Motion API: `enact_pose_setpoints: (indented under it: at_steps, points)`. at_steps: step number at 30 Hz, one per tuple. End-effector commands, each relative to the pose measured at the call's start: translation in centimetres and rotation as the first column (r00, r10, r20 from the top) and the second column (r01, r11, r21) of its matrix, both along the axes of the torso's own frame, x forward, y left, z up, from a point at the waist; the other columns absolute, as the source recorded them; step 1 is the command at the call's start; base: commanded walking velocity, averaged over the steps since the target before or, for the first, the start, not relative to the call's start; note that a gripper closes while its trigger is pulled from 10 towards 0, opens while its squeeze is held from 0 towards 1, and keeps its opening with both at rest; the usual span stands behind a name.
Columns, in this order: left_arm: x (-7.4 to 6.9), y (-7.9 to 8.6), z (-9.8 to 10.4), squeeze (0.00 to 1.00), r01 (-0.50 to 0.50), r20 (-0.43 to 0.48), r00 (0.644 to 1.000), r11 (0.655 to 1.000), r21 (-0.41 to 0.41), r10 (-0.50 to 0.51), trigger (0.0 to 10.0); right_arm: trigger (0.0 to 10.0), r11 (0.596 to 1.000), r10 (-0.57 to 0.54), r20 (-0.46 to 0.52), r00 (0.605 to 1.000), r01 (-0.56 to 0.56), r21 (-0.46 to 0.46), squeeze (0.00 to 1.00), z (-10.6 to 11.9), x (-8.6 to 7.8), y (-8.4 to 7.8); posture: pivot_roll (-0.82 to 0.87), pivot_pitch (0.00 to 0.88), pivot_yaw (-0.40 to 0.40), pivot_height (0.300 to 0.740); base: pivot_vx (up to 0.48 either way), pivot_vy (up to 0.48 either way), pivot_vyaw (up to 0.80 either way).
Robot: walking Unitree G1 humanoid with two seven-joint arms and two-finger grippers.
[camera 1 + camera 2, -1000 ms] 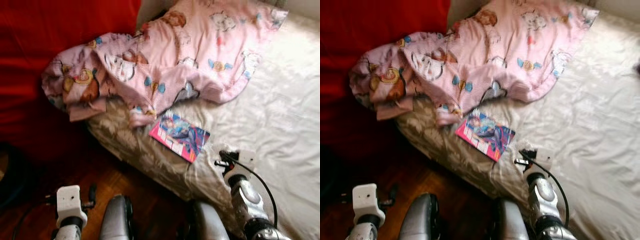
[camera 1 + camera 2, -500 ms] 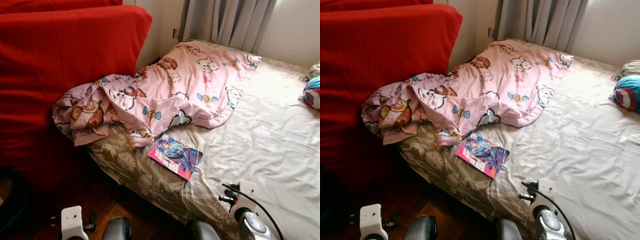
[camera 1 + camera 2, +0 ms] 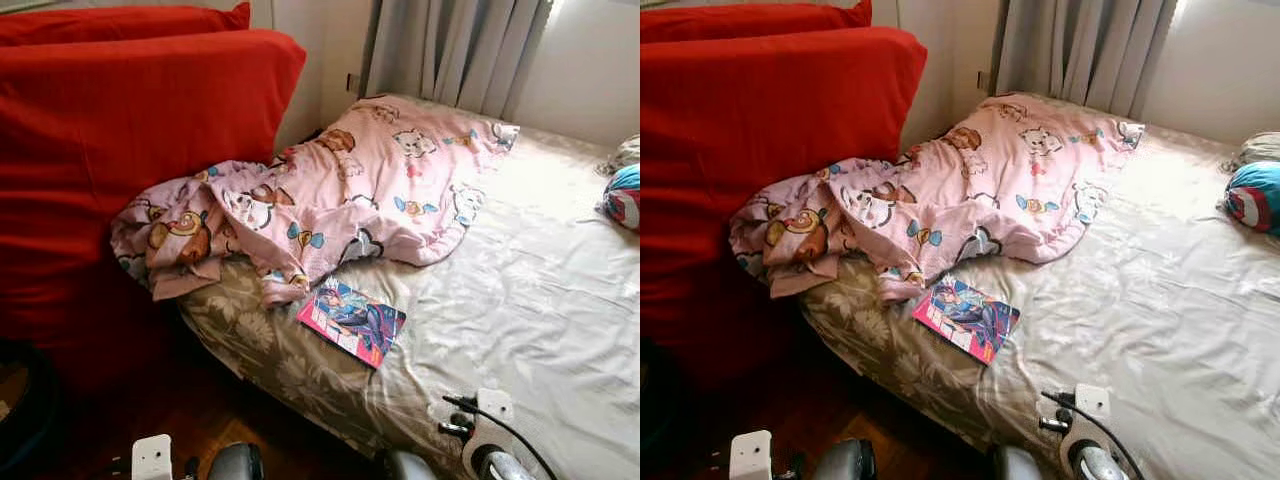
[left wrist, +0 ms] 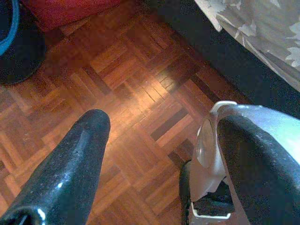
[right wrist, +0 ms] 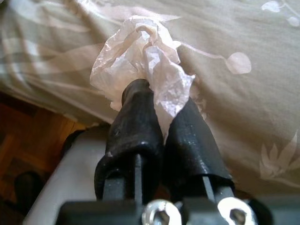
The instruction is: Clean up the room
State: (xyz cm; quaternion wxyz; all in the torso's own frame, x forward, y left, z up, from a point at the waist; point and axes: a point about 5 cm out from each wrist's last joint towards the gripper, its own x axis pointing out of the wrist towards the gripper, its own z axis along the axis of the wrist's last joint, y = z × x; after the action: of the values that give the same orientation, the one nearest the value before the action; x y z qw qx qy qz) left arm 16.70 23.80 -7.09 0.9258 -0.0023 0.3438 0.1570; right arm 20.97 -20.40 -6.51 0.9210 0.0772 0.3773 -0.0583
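In the right wrist view my right gripper (image 5: 159,112) is shut on a crumpled white tissue (image 5: 140,51), held in front of the bed's floral sheet (image 5: 243,56). The right wrist (image 3: 485,440) sits low at the bed's near edge. My left gripper (image 4: 154,145) is open above the parquet floor (image 4: 126,79), nothing between its fingers; its wrist (image 3: 152,458) is at the bottom left. A pink and blue comic book (image 3: 352,320) lies on the bed near its corner. A rumpled pink cartoon blanket (image 3: 330,190) spreads over the bed's left side.
A big red cushion (image 3: 120,130) stands left of the bed, with dark wooden floor (image 3: 130,420) below it. A round blue and red toy (image 3: 624,196) lies at the bed's far right. Grey curtains (image 3: 450,50) hang behind. A dark round object (image 4: 18,42) sits on the floor.
The camera has tilted up and back, so more of the bed, curtains and red cushion show and both wrists sit lower in the picture. Nothing on the bed has moved.
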Motion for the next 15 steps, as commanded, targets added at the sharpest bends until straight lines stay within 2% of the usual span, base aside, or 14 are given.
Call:
enact_pose_setpoints:
  at_steps: [1, 15]
  points:
    - [0.14, -0.03, 0.07, 0.00, -0.008, 0.007, 1.000, 1.000, 0.004, 0.008, 10.0, 10.0, 1.000, 0.009, -0.040, 0.999, -0.010, -0.010, 0.00, -0.39, -0.54, 0.02, 0.05, 0.000, -0.057, 0.676, 0.000, 0.000, 0.00]
    - [0.12, -0.07, -0.10, 0.00, -0.012, -0.010, 1.000, 1.000, -0.002, 0.012, 10.0, 10.0, 1.000, 0.028, -0.060, 0.998, -0.028, -0.008, 0.00, -0.57, -0.89, -0.11, 0.04, 0.000, -0.058, 0.736, 0.000, 0.000, 0.00]
